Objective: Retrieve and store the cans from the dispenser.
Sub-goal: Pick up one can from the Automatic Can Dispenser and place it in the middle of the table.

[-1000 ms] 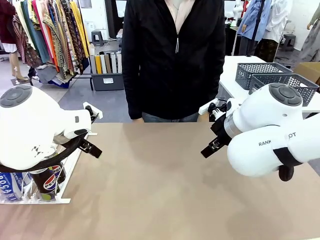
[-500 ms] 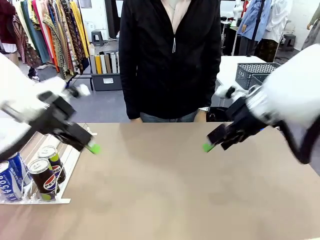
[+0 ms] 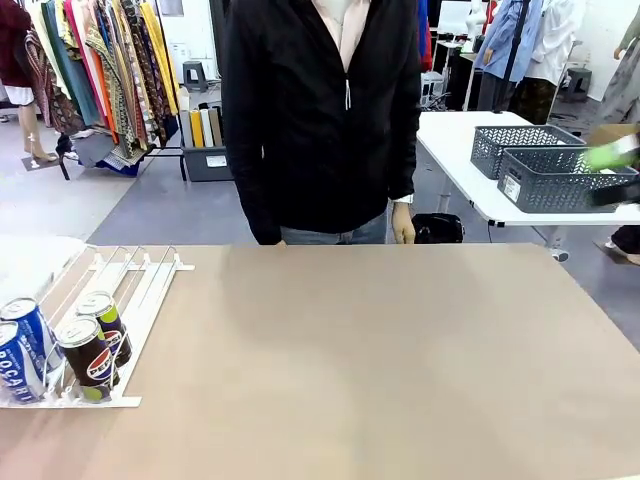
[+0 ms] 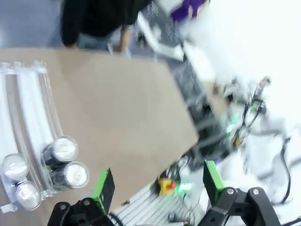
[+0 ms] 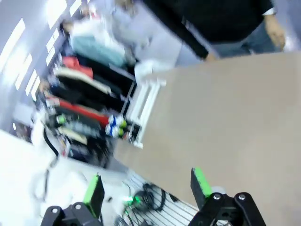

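- The left end effector (image 4: 158,169) has its two green-padded fingers wide apart with nothing between them. It hangs high over the near edge of the tan surface (image 4: 117,113).
- The right end effector (image 5: 146,173) also has its fingers spread and holds nothing. Its view is blurred.
- Four cans stand upright at the low near end of the white rack (image 3: 140,290), at the left side of the tan surface.
- Two are blue, one behind the other in one lane. The near blue can (image 3: 12,365) carries white lettering, of which "OCARI" can be read. The far blue can (image 3: 22,320) shows no legible print.
- Two are black, in the next lane to the right. The near black can (image 3: 88,358) bears a round red-white-blue logo with no readable word. The far black can (image 3: 106,322) stands just behind it.
- A person (image 3: 320,120) in a black zipped jacket stands at the far edge.
- Beyond on the right, two dark grey mesh baskets (image 3: 565,175) sit on a white surface (image 3: 460,150). The nearer one has a small white label too small to read.
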Tool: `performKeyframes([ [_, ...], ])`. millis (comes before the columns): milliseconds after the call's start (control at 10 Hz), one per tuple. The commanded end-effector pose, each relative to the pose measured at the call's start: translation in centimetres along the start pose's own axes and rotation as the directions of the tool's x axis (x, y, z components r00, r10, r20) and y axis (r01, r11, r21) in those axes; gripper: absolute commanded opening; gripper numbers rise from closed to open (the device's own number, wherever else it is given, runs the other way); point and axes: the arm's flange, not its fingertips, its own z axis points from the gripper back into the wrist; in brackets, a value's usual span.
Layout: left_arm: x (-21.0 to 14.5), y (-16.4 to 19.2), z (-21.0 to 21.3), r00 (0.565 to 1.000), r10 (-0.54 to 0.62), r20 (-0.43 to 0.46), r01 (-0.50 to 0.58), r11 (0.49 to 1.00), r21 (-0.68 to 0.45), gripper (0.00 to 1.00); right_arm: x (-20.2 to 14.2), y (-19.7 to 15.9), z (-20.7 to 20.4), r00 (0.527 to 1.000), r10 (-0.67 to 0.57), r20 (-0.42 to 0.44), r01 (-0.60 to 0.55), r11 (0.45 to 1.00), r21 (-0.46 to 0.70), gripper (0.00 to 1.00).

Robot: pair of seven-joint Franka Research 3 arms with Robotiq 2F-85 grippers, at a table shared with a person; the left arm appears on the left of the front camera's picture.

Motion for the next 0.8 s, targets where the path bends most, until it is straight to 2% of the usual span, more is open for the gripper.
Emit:
performKeyframes([
  [0,-3.2,5.6,3.2,0.969,0.086,0.232,-0.067,0.994,-0.089,1.00,-7.0,-6.9,2.0,0.977,-0.074,0.201,0.056,0.994,0.095,1.00],
  [100,-4.6,7.7,4.8,0.930,0.159,0.331,-0.135,0.986,-0.095,1.00,-8.1,-9.1,3.2,0.962,-0.125,0.244,0.097,0.988,0.122,1.00],
  [200,-5.9,8.9,5.7,0.908,0.197,0.369,-0.165,0.979,-0.116,1.00,-8.4,-10.8,3.2,0.951,-0.190,0.244,0.163,0.979,0.124,1.00],
  [300,-6.2,9.8,6.1,0.885,0.218,0.410,-0.180,0.975,-0.130,1.00,-8.2,-12.4,1.8,0.951,-0.240,0.197,0.221,0.969,0.109,1.00],
  [400,-6.3,10.4,5.9,0.885,0.226,0.408,-0.189,0.973,-0.130,1.00,-7.8,-13.6,0.5,0.951,-0.271,0.150,0.256,0.960,0.110,1.00],
  [500,-6.3,10.9,5.6,0.886,0.240,0.397,-0.206,0.970,-0.125,1.00,-7.5,-14.2,-0.1,0.945,-0.293,0.146,0.279,0.954,0.111,1.00],
  [600,-3.7,11.2,10.8,0.874,0.250,0.417,-0.221,0.968,-0.118,1.00,-2.8,-13.3,8.3,0.942,-0.269,0.201,0.253,0.962,0.100,1.00],
  [700,-3.7,11.2,10.8,0.874,0.250,0.417,-0.221,0.968,-0.118,1.00,-2.8,-13.3,8.3,0.942,-0.269,0.201,0.253,0.962,0.100,1.00],
])
